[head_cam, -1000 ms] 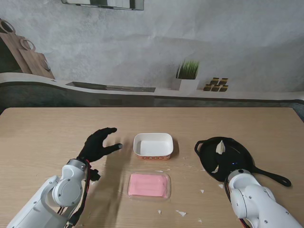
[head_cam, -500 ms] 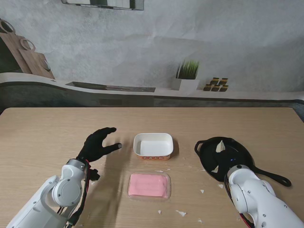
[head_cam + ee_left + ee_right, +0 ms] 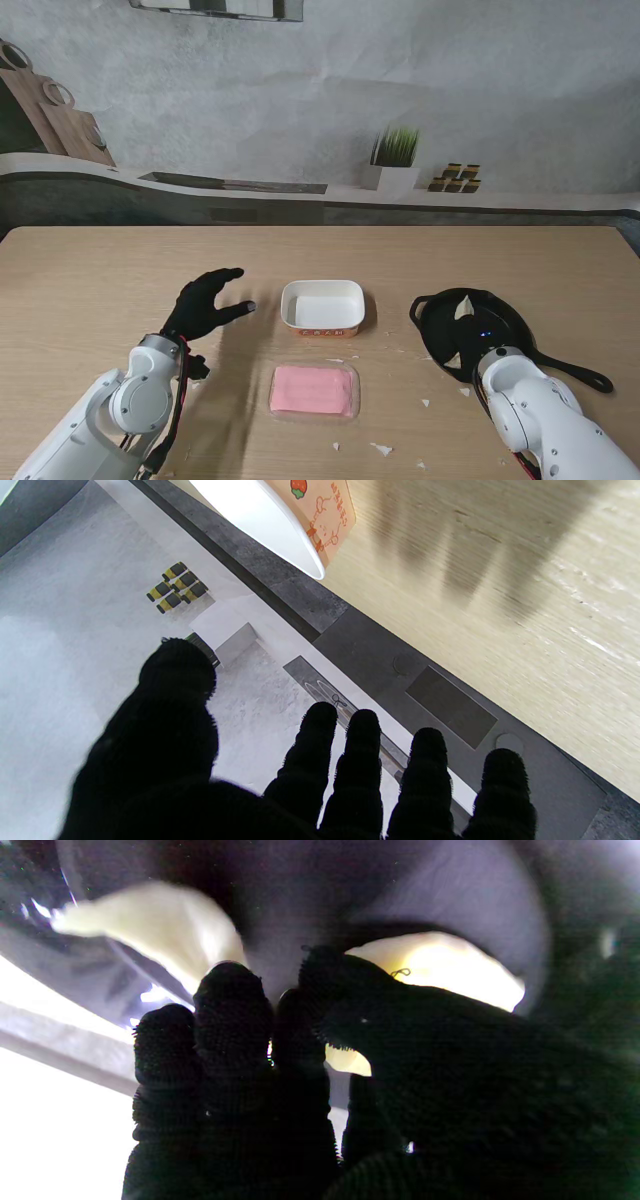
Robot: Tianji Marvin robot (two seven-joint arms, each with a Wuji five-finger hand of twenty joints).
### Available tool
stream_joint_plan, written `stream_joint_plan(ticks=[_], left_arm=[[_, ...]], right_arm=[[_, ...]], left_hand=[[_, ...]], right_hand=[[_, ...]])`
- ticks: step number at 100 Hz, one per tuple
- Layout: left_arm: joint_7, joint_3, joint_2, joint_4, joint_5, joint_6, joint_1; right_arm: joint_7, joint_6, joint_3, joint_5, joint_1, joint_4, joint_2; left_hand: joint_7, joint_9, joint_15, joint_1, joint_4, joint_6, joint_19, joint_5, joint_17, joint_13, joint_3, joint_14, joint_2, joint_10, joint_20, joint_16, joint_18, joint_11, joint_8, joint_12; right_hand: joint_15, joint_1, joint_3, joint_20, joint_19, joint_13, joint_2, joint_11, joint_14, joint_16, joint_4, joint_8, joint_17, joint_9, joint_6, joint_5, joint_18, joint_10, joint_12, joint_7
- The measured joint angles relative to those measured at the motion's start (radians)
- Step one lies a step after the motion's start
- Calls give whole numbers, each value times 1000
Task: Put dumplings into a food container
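Note:
A white food container (image 3: 322, 306) with an orange side stands mid-table; the left wrist view catches its corner (image 3: 280, 525). My left hand (image 3: 208, 303), in a black glove, hovers to its left, open with fingers spread (image 3: 320, 760) and nothing in it. On the right sits a black pan (image 3: 500, 318) holding a dumpling (image 3: 463, 308) at its far side and another (image 3: 452, 357) at its near rim. My black right hand is over the pan, hard to tell from it. In the right wrist view the right hand (image 3: 310, 1005) has thumb and fingers closed on a pale dumpling (image 3: 450, 967); a second dumpling (image 3: 150, 930) lies beyond.
A pink lid (image 3: 314, 390) lies on the table nearer to me than the container. Small white scraps (image 3: 381, 449) are scattered around the lid and the pan. The pan's handle (image 3: 580, 374) points to the right, toward the table edge.
My right arm has pushed a little farther from me, over the pan's near part. The left hand, container and lid have not moved.

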Motion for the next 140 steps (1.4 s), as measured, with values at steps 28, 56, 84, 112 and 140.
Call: stream_joint_plan(ticks=[28, 56, 84, 112, 140], left_arm=[[9, 0, 0, 7, 4, -6, -3], [14, -2, -1, 8, 4, -12, -4], [14, -2, -2, 8, -7, -10, -3], [17, -6, -4, 10, -9, -26, -4], [28, -30, -7, 10, -14, -33, 4]], right_arm=[[-236, -86, 56, -37, -29, 29, -2], [-362, -135, 130, 12, -67, -4, -14], [-428, -132, 144, 205, -65, -19, -45], [-301, -89, -6, 296, 55, -46, -46], [-262, 44, -267, 446, 274, 0, -68]], left_hand=[[0, 1, 13, 0, 0, 12, 0, 0, 0, 0, 1, 0, 0, 0, 0, 10, 0, 0, 0, 0], [0, 8, 23, 0, 0, 20, 0, 14, 0, 0, 10, 0, 0, 1, 0, 10, 0, 0, 0, 0], [0, 8, 24, 0, 0, 23, 0, 14, 0, 0, 15, 0, 0, 11, 0, 10, 0, 0, 0, 0], [0, 8, 24, 0, 0, 24, -1, 14, 0, 0, 15, 0, 0, 11, 0, 10, 0, 0, 0, 0], [0, 8, 24, 0, 0, 25, -10, 14, 0, 0, 15, 0, 0, 11, 0, 10, 0, 0, 0, 0]], right_hand=[[-15, 0, 20, -3, 3, 48, -58, -33, 10, 0, -34, -35, 40, 58, -2, 60, 23, -3, 5, -12], [-15, 0, 28, -9, 4, 59, -71, -33, 11, 12, -34, -37, 48, 59, -2, 71, 32, -3, 7, -12], [-15, 0, 30, -9, 4, 59, -71, -39, 19, 22, -34, -37, 48, 71, -2, 72, 42, -3, 18, -12], [-15, 0, 30, -9, 4, 59, -71, -39, 23, 26, -34, -37, 48, 71, -2, 72, 48, -3, 19, -10], [-15, 0, 30, -9, 4, 59, -71, -39, 23, 28, -34, -37, 46, 71, -2, 72, 48, -3, 21, -9]])
